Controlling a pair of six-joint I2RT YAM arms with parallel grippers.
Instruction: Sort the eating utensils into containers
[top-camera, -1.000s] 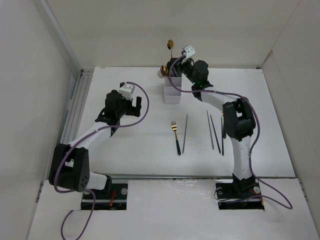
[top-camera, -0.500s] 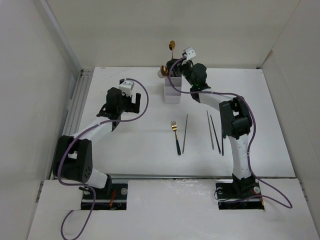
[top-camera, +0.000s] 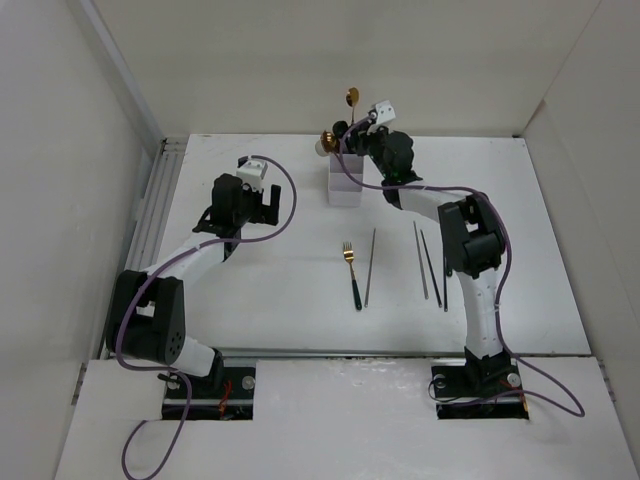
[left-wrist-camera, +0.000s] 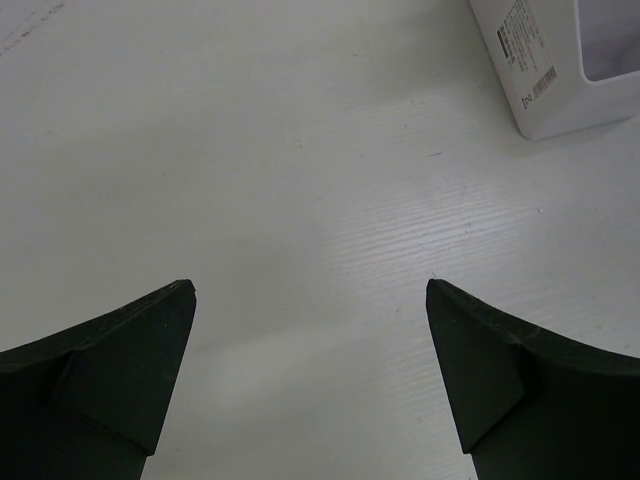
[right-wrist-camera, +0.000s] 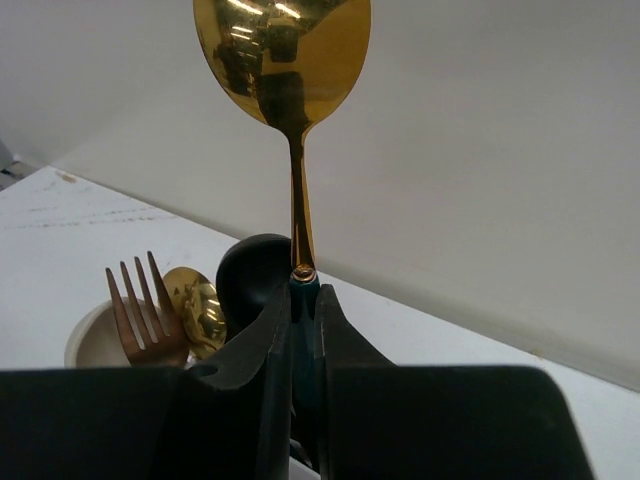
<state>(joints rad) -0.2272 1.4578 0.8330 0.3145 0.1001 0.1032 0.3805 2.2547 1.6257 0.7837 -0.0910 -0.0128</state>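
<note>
My right gripper (top-camera: 354, 128) (right-wrist-camera: 303, 300) is shut on the dark handle of a gold spoon (top-camera: 351, 97) (right-wrist-camera: 283, 55), held upright, bowl up, over the far end of the white organiser (top-camera: 345, 182) (left-wrist-camera: 560, 70). Behind the fingers, at that far end, stand a copper fork (right-wrist-camera: 140, 310), another gold spoon (right-wrist-camera: 195, 312), a black spoon (right-wrist-camera: 250, 270) and a pale spoon (right-wrist-camera: 85, 340). A gold black-handled fork (top-camera: 351, 270) and several thin dark chopsticks (top-camera: 370, 265) (top-camera: 428, 262) lie on the table. My left gripper (top-camera: 243, 215) (left-wrist-camera: 308, 290) hangs open over bare table, left of the organiser.
White walls close in the table on the left, back and right. A metal rail (top-camera: 150, 215) runs along the left edge. The right arm's cable (top-camera: 440, 190) loops over the far part of the organiser.
The right gripper has shifted the gold spoon slightly right and tilted it. The left arm moved forward a little a second ago and has been still since.
</note>
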